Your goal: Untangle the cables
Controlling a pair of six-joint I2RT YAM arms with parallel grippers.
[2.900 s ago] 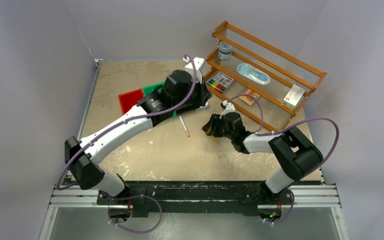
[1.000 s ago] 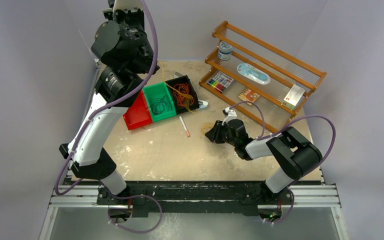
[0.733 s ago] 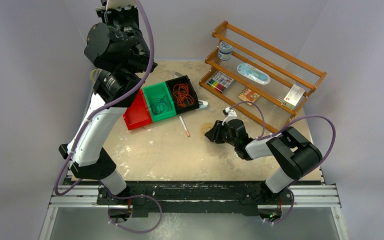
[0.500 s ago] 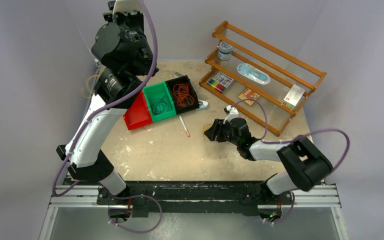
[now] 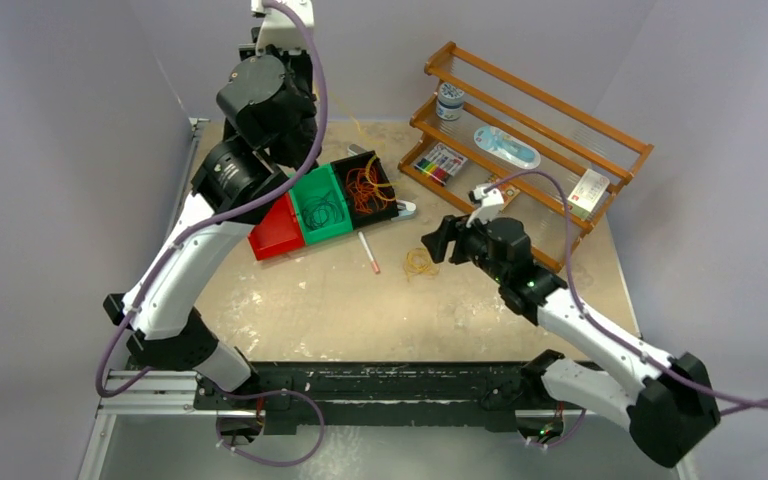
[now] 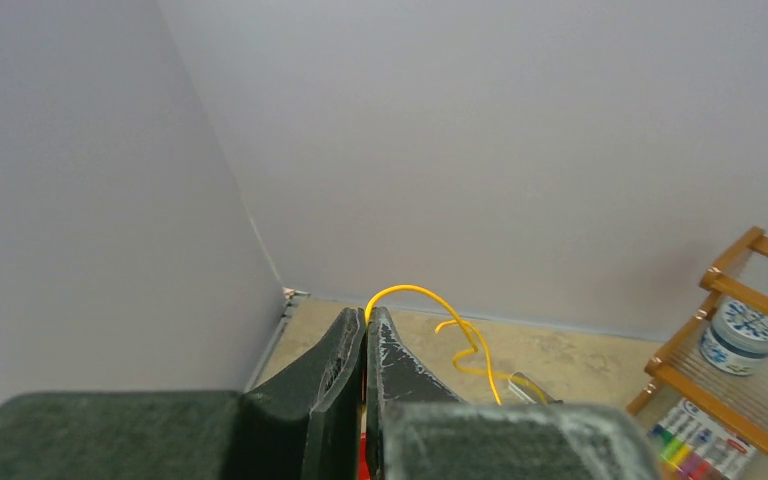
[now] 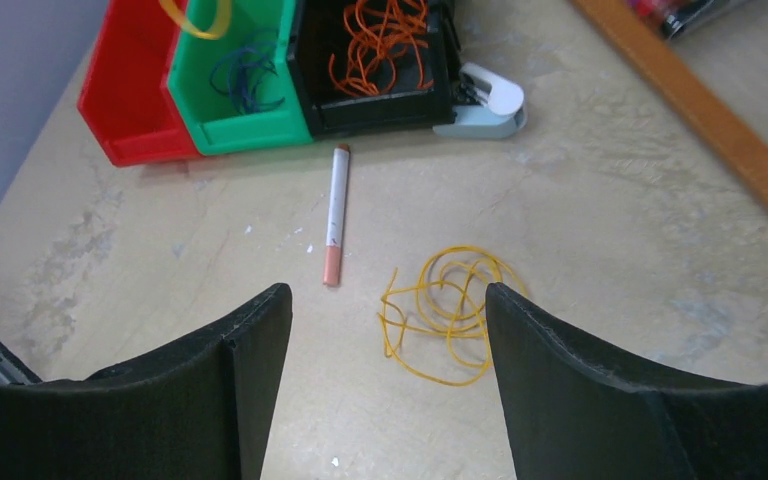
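Yellow-orange wire lies as a loose tangled coil (image 7: 450, 315) on the tabletop (image 7: 610, 200) just right of the pen (image 7: 335, 215), below the right gripper (image 7: 385, 300), whose jaws are spread wide and empty. Another yellow strand (image 6: 430, 300) is pinched in the clenched left gripper (image 6: 365, 335), raised high over the far-left bins (image 7: 250, 135), where red-orange wires (image 7: 385, 40) and dark wires (image 7: 245, 75) lie. Such wire is judged light, springy and prone to snagging, so one outer loop should be taken, not the knotted middle.
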